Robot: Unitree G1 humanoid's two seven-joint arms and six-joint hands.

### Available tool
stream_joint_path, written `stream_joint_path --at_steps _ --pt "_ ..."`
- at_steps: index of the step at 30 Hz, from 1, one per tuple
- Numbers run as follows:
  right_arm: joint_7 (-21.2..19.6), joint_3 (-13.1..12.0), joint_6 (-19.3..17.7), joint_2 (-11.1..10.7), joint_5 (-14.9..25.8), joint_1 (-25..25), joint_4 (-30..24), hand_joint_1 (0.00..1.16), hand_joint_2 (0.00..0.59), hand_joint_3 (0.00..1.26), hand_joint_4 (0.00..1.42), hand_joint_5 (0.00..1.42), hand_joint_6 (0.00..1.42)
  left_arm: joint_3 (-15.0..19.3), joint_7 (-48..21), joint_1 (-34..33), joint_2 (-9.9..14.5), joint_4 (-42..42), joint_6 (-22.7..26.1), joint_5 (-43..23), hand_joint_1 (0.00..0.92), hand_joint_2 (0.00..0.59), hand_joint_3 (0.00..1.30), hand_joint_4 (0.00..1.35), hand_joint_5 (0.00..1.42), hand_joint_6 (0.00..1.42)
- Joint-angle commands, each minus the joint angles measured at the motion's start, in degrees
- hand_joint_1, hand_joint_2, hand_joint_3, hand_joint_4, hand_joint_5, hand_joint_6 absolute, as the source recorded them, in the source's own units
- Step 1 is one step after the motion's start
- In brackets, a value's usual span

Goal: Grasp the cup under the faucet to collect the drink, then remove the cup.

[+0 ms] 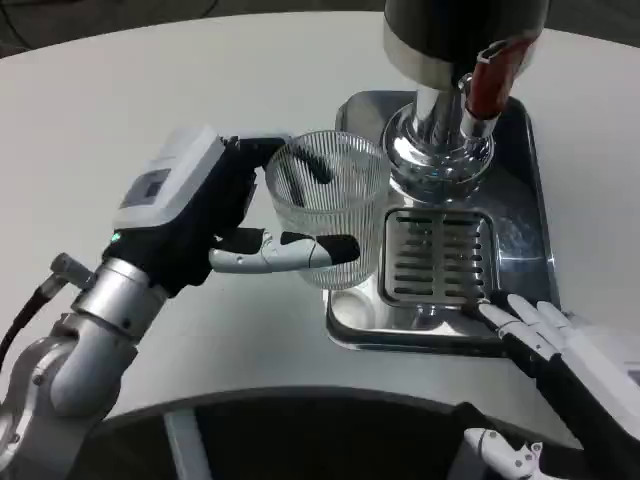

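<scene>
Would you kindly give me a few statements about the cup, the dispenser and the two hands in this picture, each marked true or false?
1. The left hand holds the ribbed clear glass cup. True.
2. The cup stands on the drip grate directly under the faucet. False: it is at the left edge of the metal tray, beside the grate.
3. The cup is full of drink. False: it looks empty.
4. The right hand holds nothing; its fingers rest at the tray's front edge. True.
5. The faucet handle is blue. False: it is red.
</scene>
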Motion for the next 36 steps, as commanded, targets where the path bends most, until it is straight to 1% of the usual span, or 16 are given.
stream_joint_path --at_steps 1,7,13,20,28,33,36 --pt "-0.05 -0.88 -0.38 0.08 0.95 1.71 -1.78 0.33 0.407 0.1 0.0 0.0 0.0 -1.04 2.73 -2.59 -0.27 2.98 -1.55 0.76 0.47 0.068 1.05 1.2 1.4 1.42" --pt "-0.12 -1.58 -0.53 0.06 1.66 2.62 -2.69 0.33 0.407 0.1 0.0 0.0 0.0 -3.46 3.94 -6.0 -0.56 7.92 -1.79 2.1 0.47 0.067 1.05 1.19 1.4 1.42" --pt "-0.31 -2.06 -0.89 0.0 2.21 3.5 -3.33 0.33 0.407 0.1 0.0 0.0 0.0 -5.6 5.04 -9.17 -1.35 11.46 -1.81 3.53 0.47 0.067 1.05 1.19 1.4 1.42" --pt "-0.67 -1.71 -1.4 0.36 2.02 4.34 -4.31 0.33 0.407 0.1 0.0 0.0 0.0 -8.25 6.55 -13.47 -3.08 16.32 -1.68 5.32 0.47 0.067 1.05 1.19 1.4 1.42" --pt "-0.62 0.44 -2.16 1.76 0.54 5.03 -5.65 0.33 0.407 0.1 0.0 0.0 0.0 -11.52 8.37 -17.88 -5.87 22.1 -1.24 7.3 0.47 0.067 1.05 1.19 1.4 1.42" --pt "-0.25 0.95 -2.28 2.17 0.55 5.08 -6.58 0.33 0.407 0.1 0.0 0.0 0.0 -13.19 9.38 -19.74 -6.87 24.79 -1.33 7.95 0.47 0.067 1.05 1.19 1.4 1.42" --pt "-0.09 2.07 -2.65 2.43 0.44 5.96 -7.61 0.33 0.407 0.1 0.0 0.0 0.0 -15.03 10.36 -21.04 -7.71 26.44 -1.14 9.15 0.47 0.067 1.05 1.19 1.4 1.42"
